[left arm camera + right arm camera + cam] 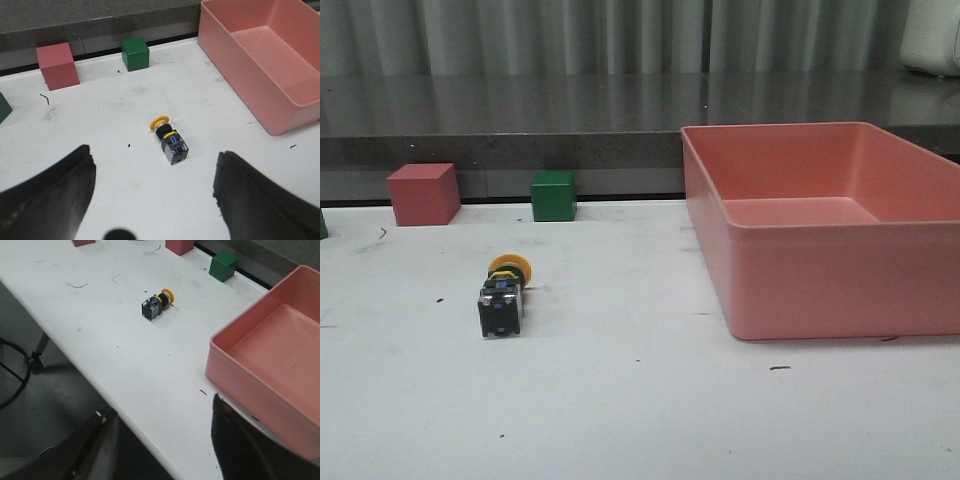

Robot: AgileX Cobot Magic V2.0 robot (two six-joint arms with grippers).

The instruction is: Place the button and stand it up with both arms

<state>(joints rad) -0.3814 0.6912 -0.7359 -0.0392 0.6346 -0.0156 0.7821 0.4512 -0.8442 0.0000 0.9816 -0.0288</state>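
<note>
Both two-fingered black grippers stand spread wide with nothing between their fingers. Seen from its own wrist camera, the left gripper [155, 192] hangs above the white table [125, 200], its two dark fingers [50, 195] apart to either side and clear of everything on the surface. The right gripper [162, 440] shows the same spread in its wrist view and holds nothing; it sits off the near edge of the table, with grey floor and a black cable [15, 375] visible below it.

On the table lies the small push-button switch with a yellow mushroom cap, black collar and black-and-clear blocky base [502, 295]. It rests on its side, not upright, with the yellow cap pointing toward the back of the table and the blocky base toward the robot. It touches nothing else and sits on the left half of the tabletop in the front view, well apart from the large pink plastic bin [920, 290] on the right.

Along the back edge, beside the dark stone ledge [570, 140], stand a pink cube [423, 194] and a smaller green cube [553, 195], near each other but not touching. A sliver of another dark green block [322, 224] shows at the far left edge. Small dark scuffs mark the white surface.
</note>
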